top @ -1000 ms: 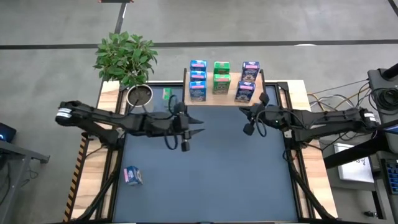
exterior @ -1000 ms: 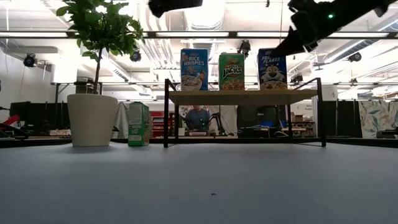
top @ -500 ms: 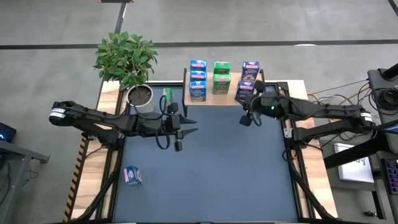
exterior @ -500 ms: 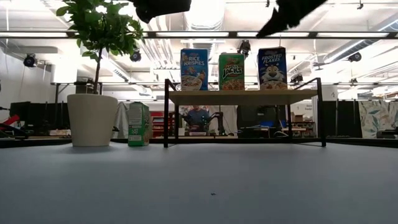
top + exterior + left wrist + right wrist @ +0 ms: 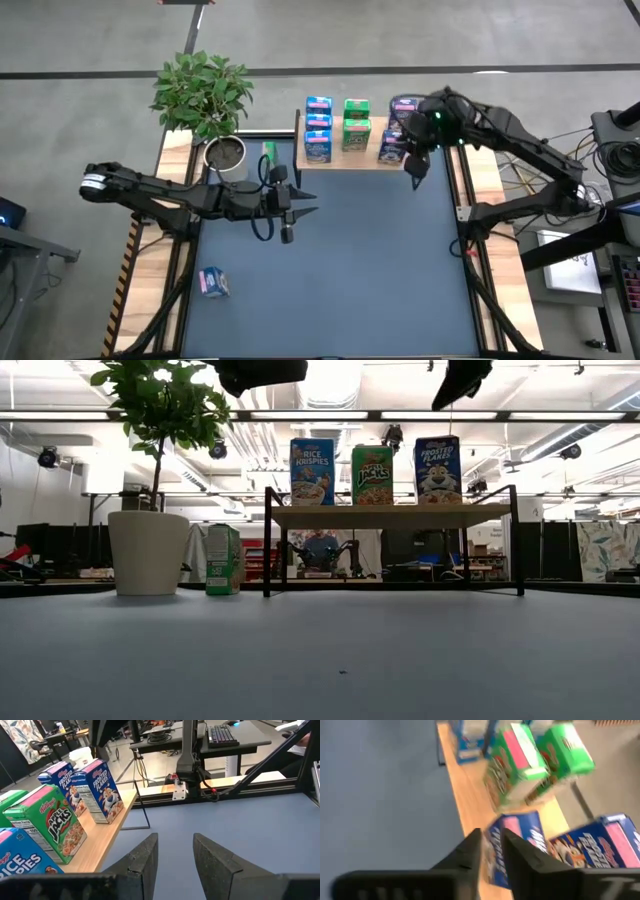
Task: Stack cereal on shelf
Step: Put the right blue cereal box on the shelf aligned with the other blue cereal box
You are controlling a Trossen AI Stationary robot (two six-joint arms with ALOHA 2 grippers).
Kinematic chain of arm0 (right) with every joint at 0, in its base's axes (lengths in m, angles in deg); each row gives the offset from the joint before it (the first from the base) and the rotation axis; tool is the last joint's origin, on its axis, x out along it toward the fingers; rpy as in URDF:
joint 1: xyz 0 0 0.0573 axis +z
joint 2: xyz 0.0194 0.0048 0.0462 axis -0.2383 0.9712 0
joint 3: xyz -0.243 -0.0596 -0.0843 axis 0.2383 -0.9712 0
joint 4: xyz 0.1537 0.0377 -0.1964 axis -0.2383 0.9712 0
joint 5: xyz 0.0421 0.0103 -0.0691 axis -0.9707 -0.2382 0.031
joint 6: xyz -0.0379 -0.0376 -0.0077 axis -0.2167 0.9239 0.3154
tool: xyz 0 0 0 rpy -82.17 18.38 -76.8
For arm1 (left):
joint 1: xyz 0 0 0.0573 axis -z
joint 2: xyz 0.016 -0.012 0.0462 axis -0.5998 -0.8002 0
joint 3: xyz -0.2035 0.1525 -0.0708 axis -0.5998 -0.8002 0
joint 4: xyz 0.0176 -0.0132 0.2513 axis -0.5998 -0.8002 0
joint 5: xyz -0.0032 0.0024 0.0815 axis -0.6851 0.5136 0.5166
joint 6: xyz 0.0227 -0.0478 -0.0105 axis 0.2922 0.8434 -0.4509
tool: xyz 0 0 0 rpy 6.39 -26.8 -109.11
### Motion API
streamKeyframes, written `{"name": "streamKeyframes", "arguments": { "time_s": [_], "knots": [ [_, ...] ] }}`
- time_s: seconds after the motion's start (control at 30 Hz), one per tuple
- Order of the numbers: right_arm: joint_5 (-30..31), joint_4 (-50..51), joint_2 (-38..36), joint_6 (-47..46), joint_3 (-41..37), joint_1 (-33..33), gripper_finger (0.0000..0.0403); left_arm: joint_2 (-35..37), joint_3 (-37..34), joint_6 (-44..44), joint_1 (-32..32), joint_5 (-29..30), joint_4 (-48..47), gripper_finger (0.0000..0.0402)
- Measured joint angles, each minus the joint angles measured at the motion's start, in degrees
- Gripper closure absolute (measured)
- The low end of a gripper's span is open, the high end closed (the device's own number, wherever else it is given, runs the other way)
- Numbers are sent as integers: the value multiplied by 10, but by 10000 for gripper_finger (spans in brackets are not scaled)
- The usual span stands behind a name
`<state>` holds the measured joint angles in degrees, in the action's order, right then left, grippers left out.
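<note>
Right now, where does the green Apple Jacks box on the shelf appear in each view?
High: Apple Jacks box, shelf centre, top middle.
Low: centre box on the plank.
Left wrist: left edge, beside the Frosted Flakes.
Right wrist: top centre, blurred.
Shared landmark: the Frosted Flakes boxes next to it.

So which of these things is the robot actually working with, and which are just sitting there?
Part of the job:
- cereal boxes on the shelf
- wooden shelf
- green box beside the pot
- blue box lying on the mat
- left gripper, right gripper

Just lying about:
- potted plant
- blue mat
</note>
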<state>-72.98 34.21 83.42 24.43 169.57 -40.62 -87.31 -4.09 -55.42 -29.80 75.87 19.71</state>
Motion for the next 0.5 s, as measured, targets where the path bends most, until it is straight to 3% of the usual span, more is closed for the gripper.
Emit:
{"name": "streamKeyframes", "arguments": {
  "time_s": [0.3,0.5],
  "knots": [
    [-4,34,53,57,24,-74,184,0,0,0,0,0,-8,297],
    [-6,37,70,87,24,-81,119,0,0,0,0,0,-11,297]
  ]
}}
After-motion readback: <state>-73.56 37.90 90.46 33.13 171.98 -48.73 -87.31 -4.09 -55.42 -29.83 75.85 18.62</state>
